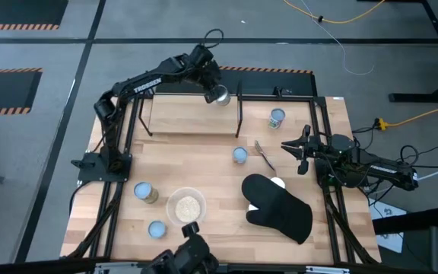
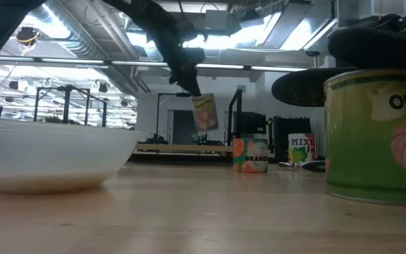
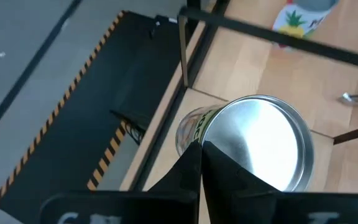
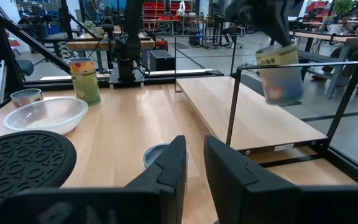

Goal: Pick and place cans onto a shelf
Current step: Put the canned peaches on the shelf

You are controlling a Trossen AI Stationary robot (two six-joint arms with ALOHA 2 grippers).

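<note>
My left gripper [image 1: 213,85] is at the table's far side, shut on a can [image 1: 220,95] with a silvery end, which it holds in the air over the far right end of the shelf [image 1: 192,116]. The can also shows in the low view [image 2: 204,111] and the right wrist view [image 4: 279,74]. The shelf is a light-wood board on black posts. My right gripper [image 1: 286,144] is slightly open and empty by the table's right edge. Other cans stand on the tabletop: one at the far right [image 1: 277,117], one mid-table [image 1: 239,155], two at the near left [image 1: 144,192] [image 1: 157,229]. My left gripper has the can at its upper end, by the rim [image 3: 211,135] of the silvery end face. The fingers [image 3: 191,171] come from above, slanting down. The can hangs tilted below them [image 2: 204,111], lifted clear of the shelf board. The gripper itself hides the exact hold.
A clear bowl of pale grain [image 1: 186,204] stands near the front edge. A black oven mitt [image 1: 280,207] lies at the near right, and a metal utensil [image 1: 265,156] next to the mid-table can. The shelf's black posts [image 1: 239,106] stand beside the held can.
</note>
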